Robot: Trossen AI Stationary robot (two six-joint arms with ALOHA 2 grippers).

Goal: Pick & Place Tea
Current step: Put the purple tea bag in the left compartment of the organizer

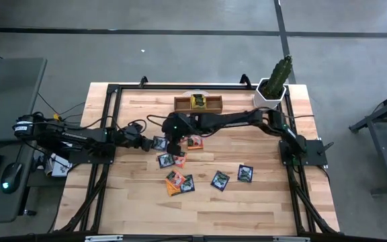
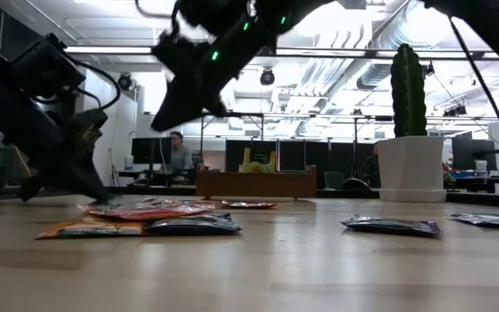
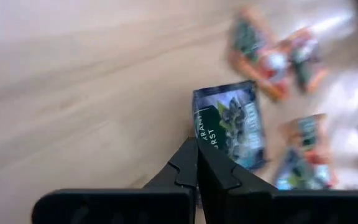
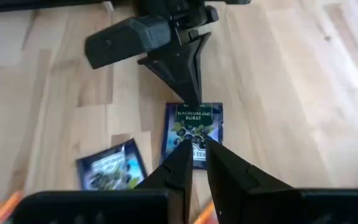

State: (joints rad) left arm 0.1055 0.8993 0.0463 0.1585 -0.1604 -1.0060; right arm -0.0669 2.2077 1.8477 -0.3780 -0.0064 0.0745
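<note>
Several tea sachets lie flat on the wooden table, orange ones (image 1: 174,180) and dark blue ones (image 1: 220,180). One dark blue sachet (image 3: 232,124) lies at the tips of my left gripper (image 3: 196,144), which is shut and slants down to the sachet's edge. Seen in the right wrist view, this same sachet (image 4: 194,127) lies flat below my right gripper (image 4: 196,146). The right gripper hangs above it with a narrow gap between its fingers and nothing in the gap. A yellow-green sachet (image 1: 198,101) stands in the brown tray (image 1: 180,105). My left gripper touches the dark blue sachet at one edge (image 3: 197,127) with its shut fingertips. It comes slanting down from the table's left. The sachet lies flat on the table, face up. Whether the edge is caught between the fingers or only touched, I cannot tell.
The tray stands at the far middle of the table, and a potted cactus (image 1: 275,84) at the far right corner. More sachets lie toward the near edge (image 1: 245,173) and close beside both grippers (image 1: 193,141). A black frame runs along the table's edges (image 1: 113,91).
</note>
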